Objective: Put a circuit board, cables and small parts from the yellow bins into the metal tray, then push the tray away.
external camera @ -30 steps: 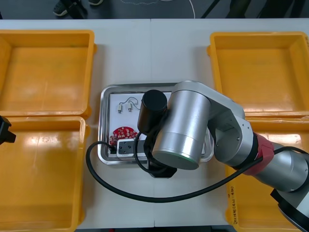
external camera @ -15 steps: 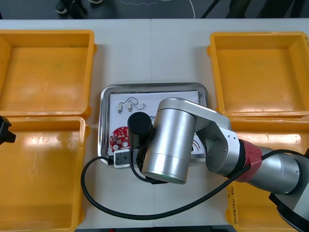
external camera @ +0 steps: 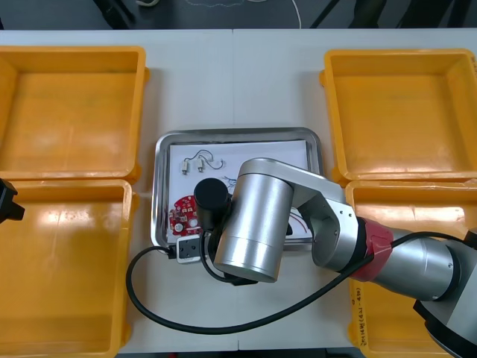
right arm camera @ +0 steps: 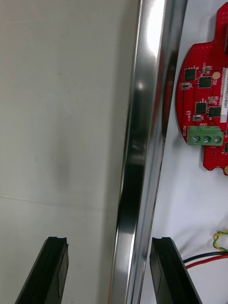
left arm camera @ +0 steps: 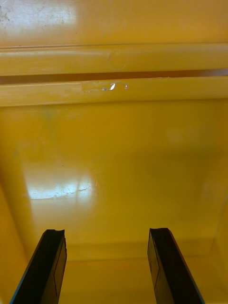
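The metal tray (external camera: 162, 153), white inside, lies mid-table between the yellow bins. In it are a round red circuit board (external camera: 182, 211), two small metal parts (external camera: 195, 162) and thin red and yellow cable ends (right arm camera: 216, 247). My right arm (external camera: 253, 224) covers the tray's near half. My right gripper (right arm camera: 109, 270) is open and straddles the tray's shiny rim (right arm camera: 142, 142), one finger over the bare table (right arm camera: 57, 118) and the other over the white inside near the circuit board (right arm camera: 204, 109). My left gripper (left arm camera: 107, 266) hangs open over the near left bin's floor (left arm camera: 114, 161).
Two yellow bins stand on the left (external camera: 71, 112) (external camera: 63, 276) and two on the right (external camera: 402, 112) (external camera: 417, 216). The right arm's black hose (external camera: 186, 317) loops over the table near the front edge. The left wrist (external camera: 6, 201) sits at the far left edge.
The right arm has drawn back toward the table's front edge and to the left, uncovering the tray's far part. The tray and the left arm have stayed put.
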